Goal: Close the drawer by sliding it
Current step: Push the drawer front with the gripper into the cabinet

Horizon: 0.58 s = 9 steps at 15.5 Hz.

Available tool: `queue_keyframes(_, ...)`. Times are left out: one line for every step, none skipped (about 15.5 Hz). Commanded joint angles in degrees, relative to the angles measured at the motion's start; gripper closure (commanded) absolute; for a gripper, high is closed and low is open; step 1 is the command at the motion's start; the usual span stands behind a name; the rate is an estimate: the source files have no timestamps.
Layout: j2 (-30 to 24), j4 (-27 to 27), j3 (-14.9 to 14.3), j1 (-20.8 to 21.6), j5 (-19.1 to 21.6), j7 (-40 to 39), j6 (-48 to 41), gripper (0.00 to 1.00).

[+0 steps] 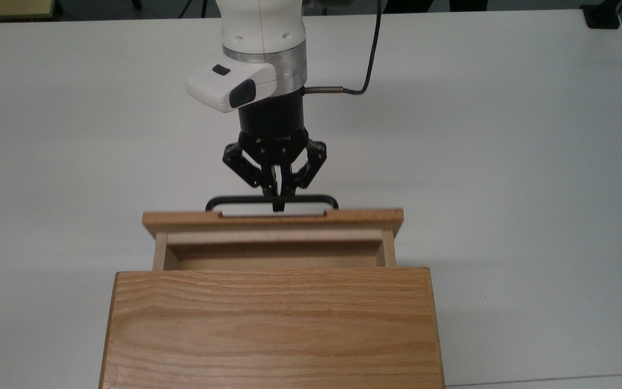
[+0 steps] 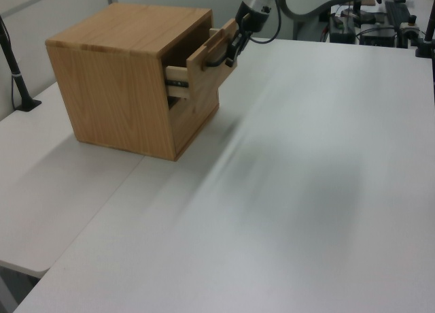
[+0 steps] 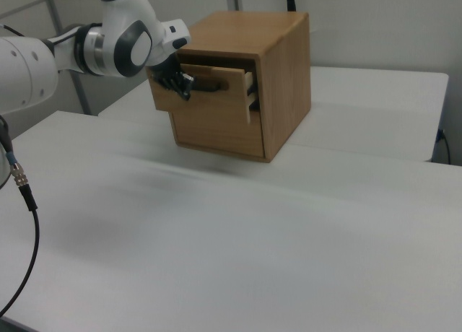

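Top view: drawer [image 1: 273, 237] mostly in, a narrow strip of it clear of the cabinet [image 1: 270, 329] on the counter [image 1: 505, 162]. End effector [image 1: 278, 201], fingers pinched together, tips at the black handle [image 1: 271, 201] (contact looks likely). Push straight, centred, to avoid racking.

Left view: front panel [image 2: 207, 58] faces the arm; slide axis runs into the cabinet.

Right view: the panel's long axis is horizontal.
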Motion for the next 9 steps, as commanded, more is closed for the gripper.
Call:
queue_keyframes(3.83,2.68,-0.43,0.64,-0.06,1.31,10.03,1.0)
queue_keyframes(4.53,2.76,-0.43,0.64,-0.24,1.31,12.14,1.0)
queue_keyframes(5.32,2.85,-0.43,0.56,-1.02,1.31,14.51,1.0)
queue_keyframes(6.2,2.94,-0.43,0.55,-1.9,1.39,17.4,1.0)
queue_keyframes(6.73,2.94,-0.43,0.55,-2.08,1.39,20.13,1.0)
queue_keyframes(7.17,2.94,-0.43,0.55,-2.08,1.39,21.81,1.0)
queue_keyframes(7.17,2.85,-0.43,0.55,-2.08,1.31,22.35,1.0)
queue_keyframes(7.17,2.85,-0.43,0.55,-2.17,1.39,22.44,1.0)
queue_keyframes(7.09,2.76,-0.43,0.47,-2.17,1.31,22.44,1.0)
